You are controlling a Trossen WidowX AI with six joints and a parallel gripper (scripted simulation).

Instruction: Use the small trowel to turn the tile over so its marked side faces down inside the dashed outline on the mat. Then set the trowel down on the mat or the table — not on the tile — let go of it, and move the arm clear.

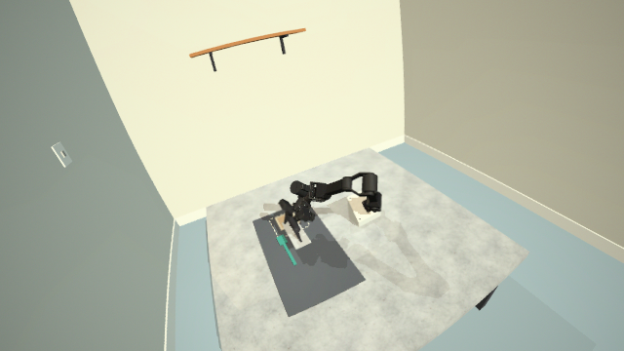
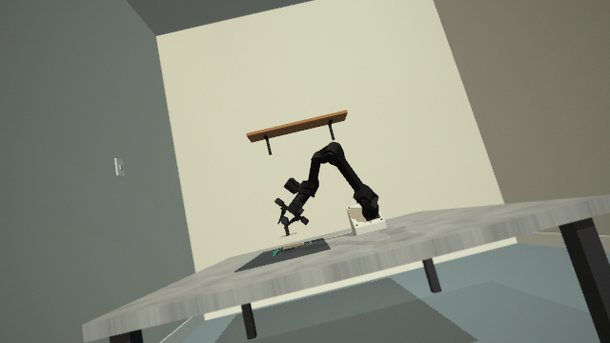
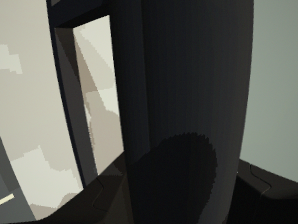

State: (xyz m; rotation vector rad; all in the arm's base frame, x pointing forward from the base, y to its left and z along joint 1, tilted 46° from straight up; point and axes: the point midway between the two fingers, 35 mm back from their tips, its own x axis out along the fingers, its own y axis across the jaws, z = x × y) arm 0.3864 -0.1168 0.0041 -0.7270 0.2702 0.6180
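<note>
With twelve o'clock at the top of the top view, the gripper (image 1: 294, 220) (image 2: 285, 221) (image 3: 164, 151) hangs over the far end of the mat (image 1: 317, 278) (image 2: 259, 262), shut on what looks like the dark handle of the small trowel (image 1: 299, 242) (image 2: 287, 234); the trowel's pale blade reaches towards five o'clock, and in the exterior view it stands raised off the mat with a gap beneath.

The tan tile (image 1: 280, 222) (image 2: 294, 246) lies low on the mat, towards nine o'clock from the gripper and partly hidden by it; in the exterior view it looks flat and apart from the blade; which face is up I cannot tell. Dashes of the outline (image 1: 271, 225) show beside the tile at ten o'clock and again beyond the gripper; whether every tile edge sits inside them is hidden.

The teal tool (image 1: 288, 252) (image 2: 276, 252) lies just beside the blade, its head near the tile and its handle running towards five o'clock; it is the tightest neighbour on that side. The mat stretches on towards six o'clock, giving sideways room there; the table (image 1: 419, 258) (image 2: 410, 238) spreads widest towards four o'clock, while the white base box (image 1: 369, 218) (image 2: 369, 228) stands at three o'clock, well apart from the blade.
</note>
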